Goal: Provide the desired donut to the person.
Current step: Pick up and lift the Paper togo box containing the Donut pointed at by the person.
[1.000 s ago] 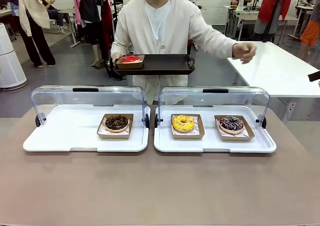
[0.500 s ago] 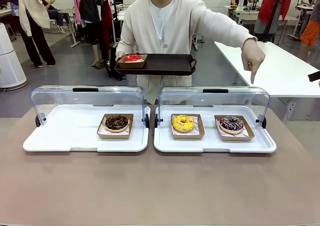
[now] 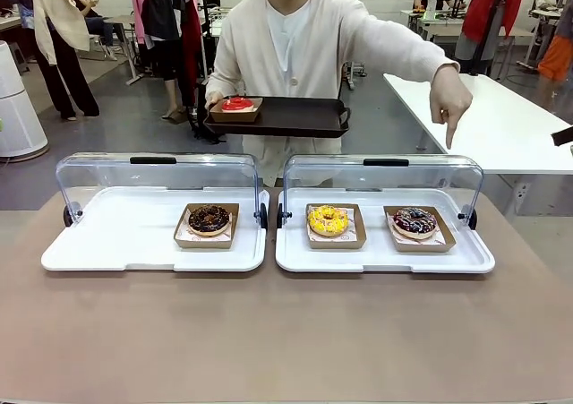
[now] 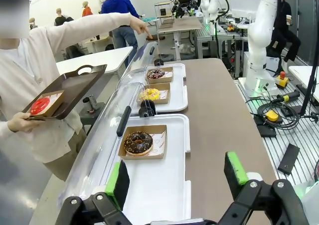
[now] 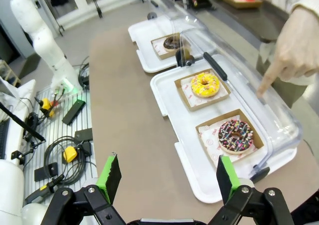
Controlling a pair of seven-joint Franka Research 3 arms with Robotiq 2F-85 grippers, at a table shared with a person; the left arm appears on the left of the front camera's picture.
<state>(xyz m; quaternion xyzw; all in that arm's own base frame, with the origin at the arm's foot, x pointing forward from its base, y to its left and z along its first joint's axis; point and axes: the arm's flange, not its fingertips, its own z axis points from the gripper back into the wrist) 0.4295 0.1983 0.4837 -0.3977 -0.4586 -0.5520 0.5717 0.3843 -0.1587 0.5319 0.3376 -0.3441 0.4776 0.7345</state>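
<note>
Left gripper wide open, empty; the cream-sleeved person's hand points down at the chocolate-glazed sprinkled donut, rightmost on the right white plastic tray, lying ahead of the equally wide, empty right gripper, the nearer one.

The near half of the brown tabletop lies bare, open from left and right. The left white plastic tray and right white plastic tray are open on their near sides. The left clear domed lid and right clear domed lid, rolled back, wall off the far sides. Above the right lid's right end hangs the pointing hand of the person, whose dark rectangular serving tray is held beyond the lids.
</note>
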